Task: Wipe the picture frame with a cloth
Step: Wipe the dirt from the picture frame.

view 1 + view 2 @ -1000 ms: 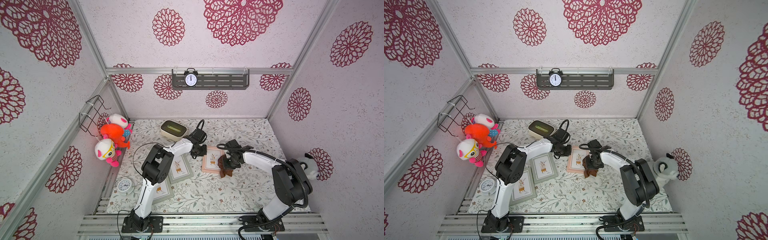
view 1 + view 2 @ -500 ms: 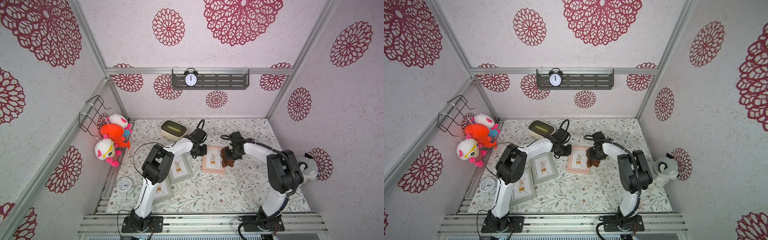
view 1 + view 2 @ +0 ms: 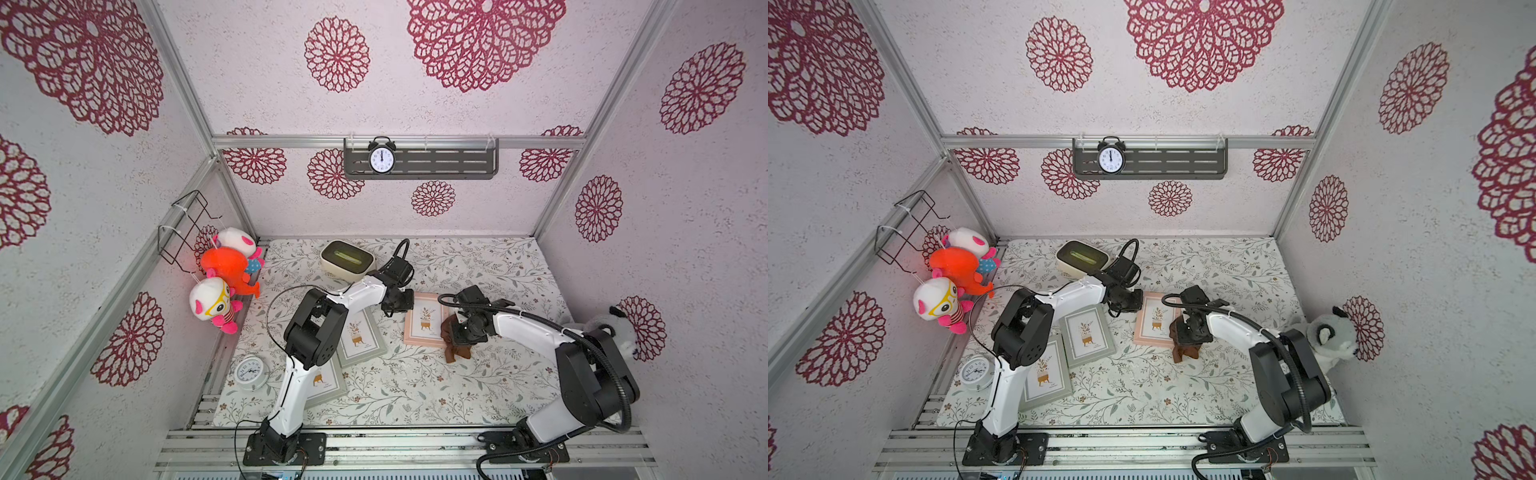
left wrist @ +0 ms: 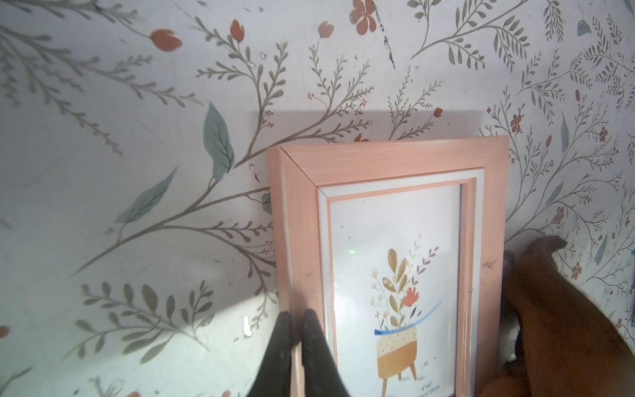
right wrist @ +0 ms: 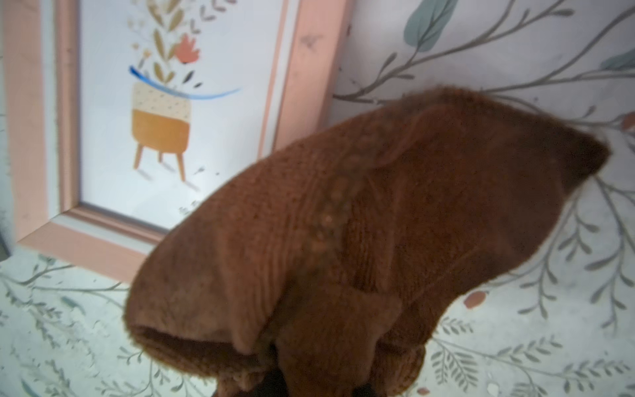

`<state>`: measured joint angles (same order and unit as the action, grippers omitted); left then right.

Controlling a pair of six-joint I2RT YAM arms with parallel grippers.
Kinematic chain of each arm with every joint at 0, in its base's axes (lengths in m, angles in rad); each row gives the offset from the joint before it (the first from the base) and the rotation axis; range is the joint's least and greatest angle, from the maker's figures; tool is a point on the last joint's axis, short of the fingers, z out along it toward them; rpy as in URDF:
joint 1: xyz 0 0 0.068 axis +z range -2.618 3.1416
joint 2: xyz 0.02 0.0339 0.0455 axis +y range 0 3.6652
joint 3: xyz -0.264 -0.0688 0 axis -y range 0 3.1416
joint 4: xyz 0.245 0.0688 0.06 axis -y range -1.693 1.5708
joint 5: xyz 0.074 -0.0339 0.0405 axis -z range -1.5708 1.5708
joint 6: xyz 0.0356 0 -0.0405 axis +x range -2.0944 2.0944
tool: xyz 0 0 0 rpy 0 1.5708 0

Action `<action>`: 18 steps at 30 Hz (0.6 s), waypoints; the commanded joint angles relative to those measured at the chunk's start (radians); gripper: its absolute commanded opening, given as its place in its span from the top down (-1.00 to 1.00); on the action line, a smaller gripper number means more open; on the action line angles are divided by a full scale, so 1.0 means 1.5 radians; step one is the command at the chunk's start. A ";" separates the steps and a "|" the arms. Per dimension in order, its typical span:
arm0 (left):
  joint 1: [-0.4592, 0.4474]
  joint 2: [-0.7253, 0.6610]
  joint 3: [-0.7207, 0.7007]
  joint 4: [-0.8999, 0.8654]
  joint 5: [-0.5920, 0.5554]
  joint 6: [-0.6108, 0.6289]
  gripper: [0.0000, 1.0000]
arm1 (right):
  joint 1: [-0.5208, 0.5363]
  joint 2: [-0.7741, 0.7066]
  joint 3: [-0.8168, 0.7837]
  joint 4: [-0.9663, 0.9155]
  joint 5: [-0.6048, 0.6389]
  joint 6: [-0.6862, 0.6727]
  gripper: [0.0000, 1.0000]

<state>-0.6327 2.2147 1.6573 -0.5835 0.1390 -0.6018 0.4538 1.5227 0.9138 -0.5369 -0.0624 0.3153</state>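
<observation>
Closest to the arm bases, well behind the left pincer [image 3: 402, 306] and flat on the floral mat [image 3: 415, 390]: a grey-green picture frame [image 3: 324, 382], partly under the left arm, with a white round clock [image 3: 249, 372] just beside it toward the side wall. A little farther in, also behind that pincer and flat: a second grey-green frame [image 3: 359, 340]. Next, the left pincer itself, pressed almost together and pinching one long rail of the pink picture frame [image 4: 388, 161], one fingertip [image 4: 312, 326] on the rail's face, its partner on the outer edge. Flat on the mat between the two pincers, that pink frame, with a potted-plant print and a blue streak [image 5: 185, 91] across the glass. At the frame's opposite long side: the right pincer [image 3: 459, 338], clamped on the rust-brown cloth [image 5: 378, 223]. Bunched below those jaws, covering the frame's near corner in the right wrist view, loose end down on the mat in both top views. Beyond the left pincer, near the back wall: a beige box with a green top [image 3: 347, 259]. Out past the right pincer, against the side wall: a grey raccoon plush [image 3: 1329, 332]. Out past the left pincer, hung on the other wall: plush toys [image 3: 216, 303]. Farthest, high above both pincers: a grey shelf [image 3: 449, 162] bearing a black alarm clock [image 3: 381, 158].
</observation>
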 commanded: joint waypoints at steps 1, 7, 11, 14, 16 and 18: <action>-0.014 0.074 -0.037 -0.084 -0.029 0.009 0.79 | -0.007 -0.028 0.042 -0.017 0.045 0.009 1.00; -0.016 0.080 -0.031 -0.086 -0.027 0.012 0.79 | -0.020 0.056 0.129 0.020 0.026 -0.024 1.00; -0.017 0.082 -0.031 -0.086 -0.027 0.012 0.79 | -0.024 0.136 0.160 0.052 0.014 -0.037 1.00; -0.017 0.081 -0.032 -0.086 -0.027 0.012 0.80 | -0.027 0.187 0.182 0.063 0.023 -0.046 1.00; -0.017 0.081 -0.032 -0.087 -0.027 0.012 0.80 | -0.031 0.212 0.195 0.067 0.034 -0.053 1.00; -0.018 0.082 -0.031 -0.089 -0.027 0.012 0.80 | -0.035 0.229 0.203 0.068 0.034 -0.056 1.00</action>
<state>-0.6331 2.2185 1.6665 -0.5926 0.1368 -0.5983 0.4103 1.8244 1.2015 -0.4431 -0.0261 0.2623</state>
